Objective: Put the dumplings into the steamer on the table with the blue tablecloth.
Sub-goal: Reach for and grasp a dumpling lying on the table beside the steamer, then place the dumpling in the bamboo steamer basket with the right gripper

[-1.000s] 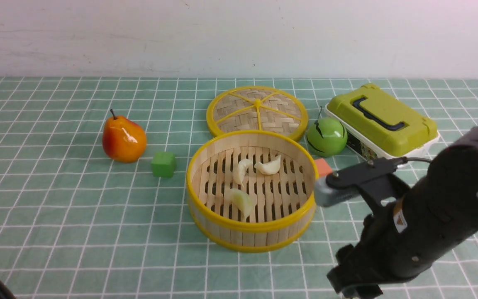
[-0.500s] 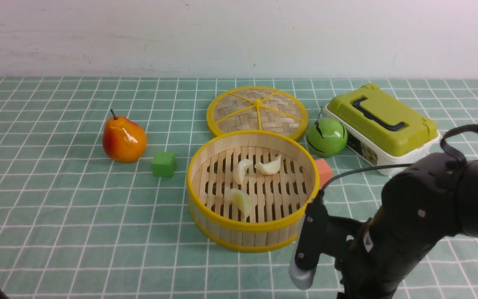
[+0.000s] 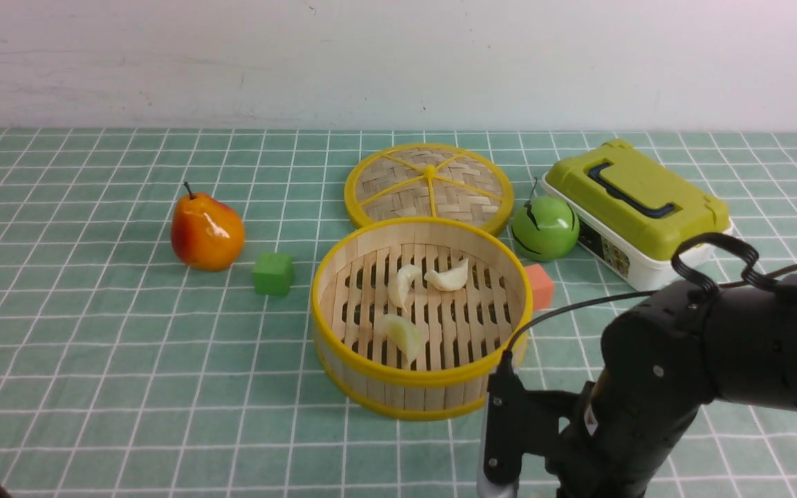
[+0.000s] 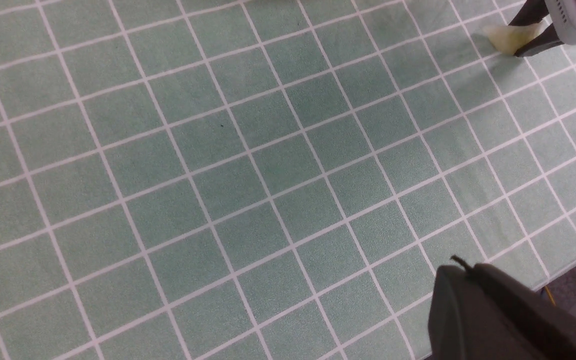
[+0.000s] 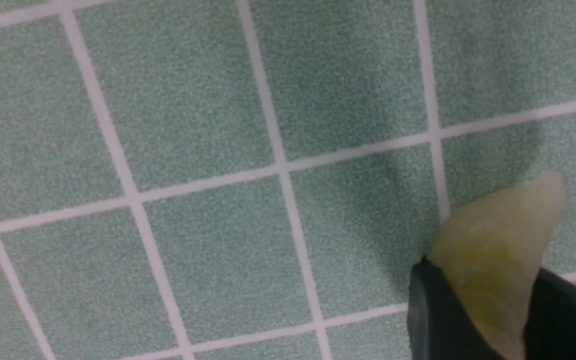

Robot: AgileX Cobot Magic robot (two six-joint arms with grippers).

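The steamer (image 3: 419, 379) stands mid-table on the blue tablecloth (image 3: 94, 346) with three dumplings (image 3: 404, 282) on its slatted bottom. My right gripper (image 5: 488, 290) is shut on the fourth dumpling (image 5: 498, 235), pale greenish, close over the cloth. The left wrist view shows that dumpling (image 4: 508, 37) between the right gripper's fingers (image 4: 538, 44) down at the cloth. In the front view the right arm (image 3: 682, 387) bends low in front and to the right of the steamer, its jaws below the picture. My left gripper (image 4: 455, 265) hangs shut and empty near the table's front edge.
A woven lid (image 3: 429, 183) lies behind the steamer. An orange cube (image 3: 540, 285), a green apple (image 3: 545, 228) and a green-lidded box (image 3: 637, 200) are to its right. A green cube (image 3: 273, 273) and a pear (image 3: 206, 232) are to its left.
My right arm has swung from beside the steamer's right rim down toward the table's front edge. The three dumplings in the steamer have not moved.
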